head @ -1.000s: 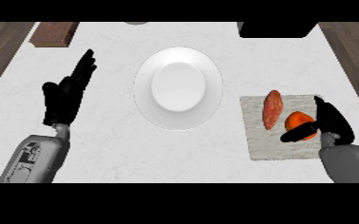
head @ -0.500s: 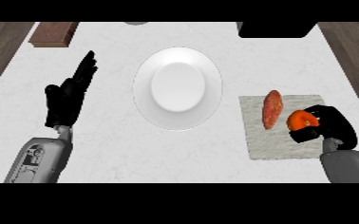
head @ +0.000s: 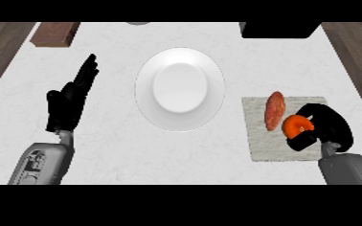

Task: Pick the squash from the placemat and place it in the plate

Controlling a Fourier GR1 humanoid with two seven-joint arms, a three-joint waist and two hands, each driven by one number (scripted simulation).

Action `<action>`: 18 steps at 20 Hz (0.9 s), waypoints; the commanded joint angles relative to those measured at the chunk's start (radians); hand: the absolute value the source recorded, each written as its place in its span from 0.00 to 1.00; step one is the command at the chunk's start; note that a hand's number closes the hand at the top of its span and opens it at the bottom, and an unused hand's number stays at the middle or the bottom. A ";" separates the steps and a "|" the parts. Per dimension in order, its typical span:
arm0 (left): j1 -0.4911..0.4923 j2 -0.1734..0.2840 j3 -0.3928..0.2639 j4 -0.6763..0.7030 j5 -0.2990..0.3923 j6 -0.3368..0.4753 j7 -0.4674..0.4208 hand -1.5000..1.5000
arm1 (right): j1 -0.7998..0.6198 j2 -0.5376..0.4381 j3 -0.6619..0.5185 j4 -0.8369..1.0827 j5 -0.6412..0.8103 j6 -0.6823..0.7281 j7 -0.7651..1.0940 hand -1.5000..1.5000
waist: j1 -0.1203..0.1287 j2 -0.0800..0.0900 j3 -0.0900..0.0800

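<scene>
On the grey placemat (head: pixel 283 143) at the counter's right, the right hand (head: pixel 324 130) has curled closer than a moment ago and now wraps its fingers round the orange squash (head: pixel 295 125), which seems to rest on the mat, though the hand hides its underside. A reddish sweet potato (head: pixel 274 110) lies just beside it. The white plate (head: pixel 180 122) sits mid-counter. The left hand (head: pixel 69 103) rests at left unchanged, fingers straight and spread.

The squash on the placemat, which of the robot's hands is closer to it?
Right. The right hand is curled round the orange squash on the placemat. The left hand rests open at the view's left, left of the white plate.
</scene>
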 commanded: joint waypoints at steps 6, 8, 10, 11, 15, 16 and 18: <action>-0.017 -0.008 0.004 0.011 -0.008 -0.002 0.014 0.50 | -0.009 -0.065 0.099 -0.130 0.086 -0.100 -0.330 1.00 | -0.010 -0.001 0.002; -0.018 0.014 0.025 -0.007 0.013 -0.020 0.035 0.50 | -0.037 -0.102 0.030 -0.198 0.051 -0.152 -0.382 1.00 | -0.014 -0.005 0.003; 0.020 -0.010 0.014 0.023 -0.015 0.009 -0.027 0.50 | 0.004 -0.057 0.058 -0.267 0.067 -0.230 -0.425 1.00 | -0.018 -0.003 0.002; 0.011 -0.009 0.010 -0.047 -0.005 0.011 0.045 0.50 | -0.007 -0.084 0.023 -0.312 0.012 -0.191 -0.445 1.00 | -0.014 -0.007 0.003; 0.006 -0.021 0.008 0.024 -0.010 -0.011 -0.028 0.50 | -0.030 -0.056 0.052 -0.381 0.002 -0.201 -0.521 1.00 | -0.009 -0.001 0.002; -0.022 -0.031 -0.001 0.043 -0.030 0.005 -0.002 0.50 | -0.038 -0.015 0.091 -0.415 0.030 -0.195 -0.477 1.00 | -0.009 0.000 0.002; 0.013 0.005 0.024 -0.035 0.001 -0.031 0.011 0.50 | -0.113 -0.010 0.079 -0.407 -0.002 -0.148 -0.482 1.00 | 0.003 -0.001 0.002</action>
